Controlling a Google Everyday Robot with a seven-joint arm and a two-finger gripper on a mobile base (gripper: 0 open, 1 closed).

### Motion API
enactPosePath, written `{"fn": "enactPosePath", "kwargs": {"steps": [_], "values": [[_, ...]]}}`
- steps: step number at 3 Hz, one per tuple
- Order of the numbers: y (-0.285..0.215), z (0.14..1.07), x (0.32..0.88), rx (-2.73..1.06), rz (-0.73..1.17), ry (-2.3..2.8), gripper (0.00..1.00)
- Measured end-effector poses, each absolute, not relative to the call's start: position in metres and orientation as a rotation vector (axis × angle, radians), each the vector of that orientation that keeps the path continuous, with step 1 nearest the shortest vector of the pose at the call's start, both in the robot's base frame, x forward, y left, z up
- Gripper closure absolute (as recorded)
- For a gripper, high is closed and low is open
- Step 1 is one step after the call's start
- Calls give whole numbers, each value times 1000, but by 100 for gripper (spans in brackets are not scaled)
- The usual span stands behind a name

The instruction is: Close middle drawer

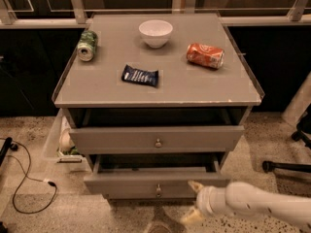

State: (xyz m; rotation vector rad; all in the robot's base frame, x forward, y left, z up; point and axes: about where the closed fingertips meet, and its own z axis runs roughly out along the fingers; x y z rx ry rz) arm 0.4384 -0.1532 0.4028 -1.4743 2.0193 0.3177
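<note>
The middle drawer [146,184] is the low grey front panel with a small round knob [158,190], below the taller drawer front [155,139]. It stands out about halfway from the cabinet, and a narrow strip of its grey inside shows. My gripper [193,201] is at the right end of this front panel, on a white arm coming in from the lower right. Its fingers are spread open and hold nothing. The upper fingertip [195,185] touches the panel.
On the cabinet top [194,89] lie a white bowl [155,32], a green can [86,45], an orange can [205,55] and a blue snack packet [140,75]. A white bin [54,140] stands at the left, a cable [24,178] lies on the floor, and a chair base [286,166] is at the right.
</note>
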Motion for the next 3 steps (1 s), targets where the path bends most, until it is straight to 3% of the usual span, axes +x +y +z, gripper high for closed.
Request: {"fn": "enactPosePath", "kwargs": {"steps": [1, 2, 3], "values": [[-139, 420, 492, -1536, 218, 1924, 42], [-136, 421, 496, -1540, 218, 1917, 39], [-136, 421, 496, -1540, 218, 1917, 16]]}}
